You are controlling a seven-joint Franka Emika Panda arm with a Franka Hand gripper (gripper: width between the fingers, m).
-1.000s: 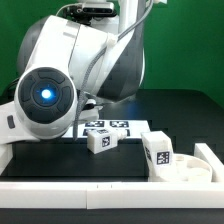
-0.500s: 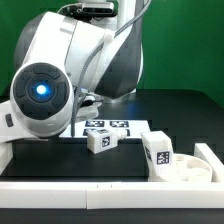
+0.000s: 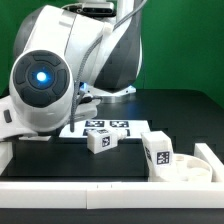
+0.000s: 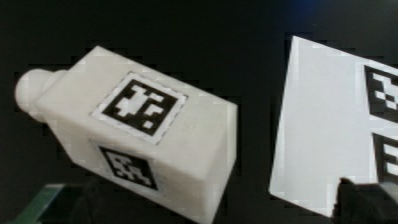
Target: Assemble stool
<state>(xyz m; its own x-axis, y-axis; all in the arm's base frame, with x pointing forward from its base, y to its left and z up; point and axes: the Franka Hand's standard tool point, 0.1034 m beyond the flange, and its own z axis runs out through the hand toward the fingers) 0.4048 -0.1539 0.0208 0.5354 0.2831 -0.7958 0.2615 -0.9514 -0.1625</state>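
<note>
While the arm (image 3: 70,60) fills my exterior view, I see the seat (image 3: 190,171) at that view's right with an upright leg (image 3: 157,150) on it. A loose leg (image 4: 146,122) lies beside the marker board (image 4: 347,100), under my spread claw (image 4: 210,205), touching neither fingertip (image 4: 368,199).
</note>
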